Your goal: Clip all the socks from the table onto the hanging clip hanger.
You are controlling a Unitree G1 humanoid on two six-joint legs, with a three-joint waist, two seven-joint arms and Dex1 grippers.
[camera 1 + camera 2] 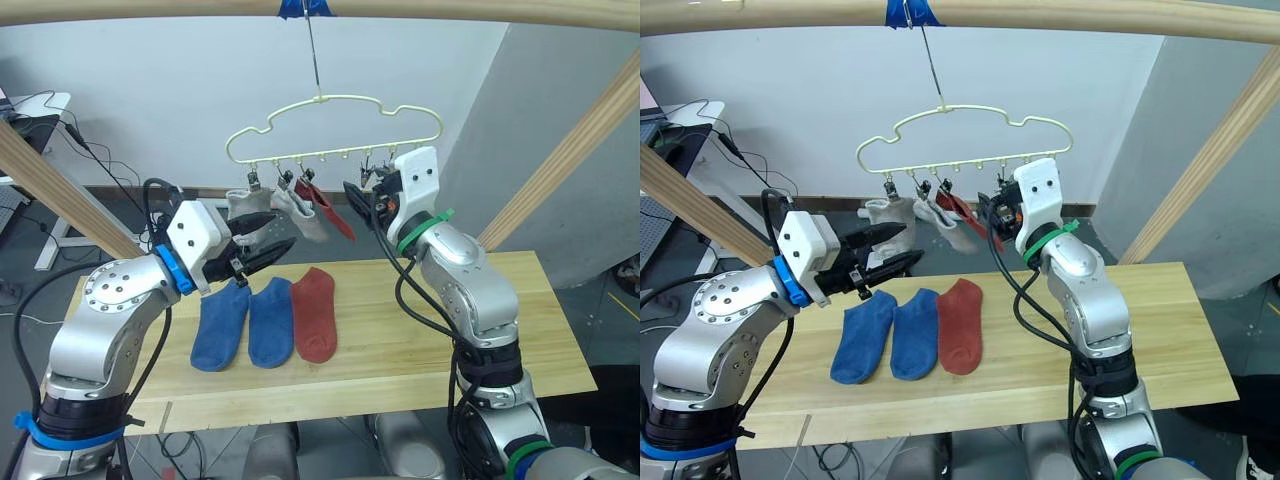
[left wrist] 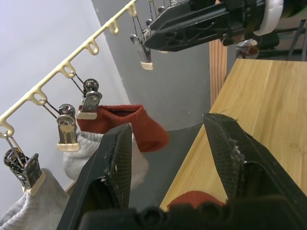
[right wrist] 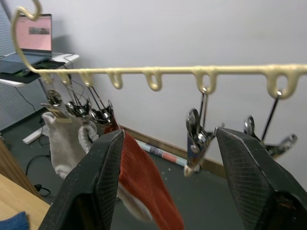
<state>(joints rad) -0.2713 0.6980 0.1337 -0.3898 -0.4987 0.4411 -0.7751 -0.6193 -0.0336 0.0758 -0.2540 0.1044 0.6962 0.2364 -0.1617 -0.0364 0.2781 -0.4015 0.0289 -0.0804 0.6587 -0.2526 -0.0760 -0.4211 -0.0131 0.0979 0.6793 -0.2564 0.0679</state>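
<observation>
Across the middle of the head view, three socks lie flat side by side on the table (image 1: 520, 330): two blue socks (image 1: 222, 325) (image 1: 270, 320) and one rust-red sock (image 1: 314, 313), cuffs pointing away from the robot, edges touching or nearly so. Above them, in the upper centre, the clip hanger (image 1: 335, 125) hangs by its long hook from a wooden pole (image 1: 450, 10). Three socks are already clipped at its left end: two light grey socks (image 1: 247, 208) (image 1: 306, 222) and a second rust-red one (image 1: 330, 210).

The left gripper (image 1: 268, 250) hovers left of centre, just over the blue socks' cuffs, fingers parted and empty. The right gripper (image 1: 362, 198) is raised to the clip row right of centre, also spread and holding nothing, with a free metal clip (image 3: 194, 143) hanging between its fingers in the right wrist view.

These socks look soft, light and limp; one will fold and droop once lifted, so it needs pinching, not scooping. The cuff edge seems the best hold, since it leaves a free hem to feed into a clip. As the socks lie close together, a pinch risks dragging a neighbour along. The thin hanger will likely swing when pushed, so the clip wants steadying. Whether the farthest-right clips are all free is hard to judge, being partly hidden behind the right arm.
</observation>
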